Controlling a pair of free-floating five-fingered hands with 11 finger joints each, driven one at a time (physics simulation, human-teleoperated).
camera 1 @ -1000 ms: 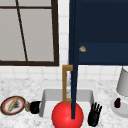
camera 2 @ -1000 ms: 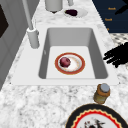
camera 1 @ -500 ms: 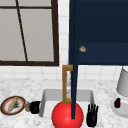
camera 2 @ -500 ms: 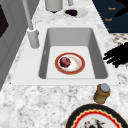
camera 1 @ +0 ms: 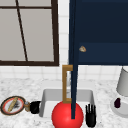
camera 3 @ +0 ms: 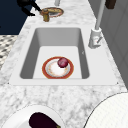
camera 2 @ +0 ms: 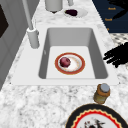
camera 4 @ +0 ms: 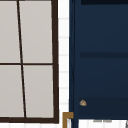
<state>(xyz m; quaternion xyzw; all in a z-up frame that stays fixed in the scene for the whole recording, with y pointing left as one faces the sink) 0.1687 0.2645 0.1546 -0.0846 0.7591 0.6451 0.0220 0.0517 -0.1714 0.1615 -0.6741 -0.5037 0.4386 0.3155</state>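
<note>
A dark red round fruit [camera 2: 65, 62] lies on a red-rimmed plate [camera 2: 78, 65] in the sink [camera 2: 97, 52]; from the right it shows as the fruit [camera 3: 62, 62] on the plate [camera 3: 51, 71]. In the front view a large bright red ball hides the fruit. My left hand [camera 1: 35, 107] hovers open beside a small jar [camera 1: 26, 106], by the sink's front left corner. From the side its straight fingers [camera 2: 113, 55] point toward the sink, and it also appears past the jar [camera 3: 45, 15] as the left hand [camera 3: 26, 4]. My right hand [camera 1: 90, 115] hangs open near the sink's right end, holding nothing.
A patterned plate [camera 1: 12, 105] sits on the left counter. On the right stand a white plate with an eggplant [camera 3: 41, 120] and a grey canister [camera 1: 123, 82]. The faucet [camera 2: 32, 32] rises behind the sink. A dark blue cabinet door [camera 1: 73, 62] with a brass handle [camera 1: 65, 83] stands open edge-on above it.
</note>
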